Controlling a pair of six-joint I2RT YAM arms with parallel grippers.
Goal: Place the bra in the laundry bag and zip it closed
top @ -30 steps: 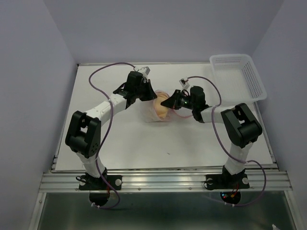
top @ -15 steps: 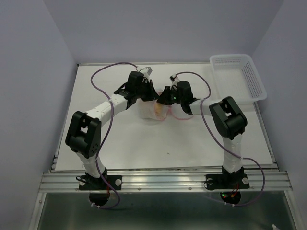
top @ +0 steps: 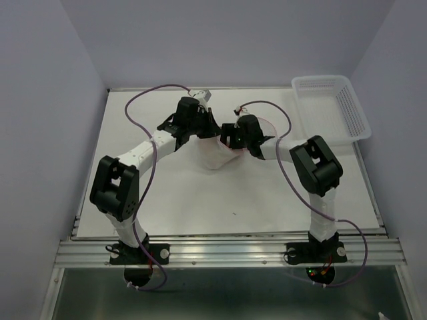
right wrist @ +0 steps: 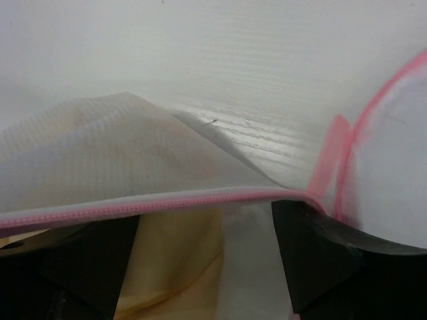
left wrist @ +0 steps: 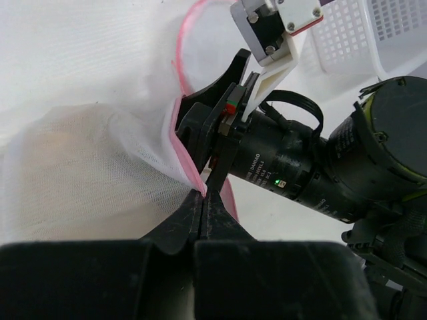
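Observation:
The laundry bag (top: 213,157), white mesh with a pink zipper rim (right wrist: 167,202), lies mid-table between both arms. My left gripper (left wrist: 202,195) is shut on the pink rim at the bag's mouth; in the top view the left gripper (top: 207,132) is at the bag's upper left edge. My right gripper (top: 227,141) reaches into the mouth from the right. In the right wrist view the right gripper (right wrist: 200,267) stands open under the rim, and the peach bra (right wrist: 170,267) lies loose between its fingers (right wrist: 313,257) inside the bag. From above the bra is hidden.
A rigid white slotted basket (top: 331,107) stands at the table's back right corner, also seen behind the right arm in the basket's corner (left wrist: 380,30) of the left wrist view. Purple cables loop over both arms.
My right gripper moved left into the bag's mouth with the bra and opened its jaws. The bra, visible from above before, is now inside the bag. The left gripper kept its hold.

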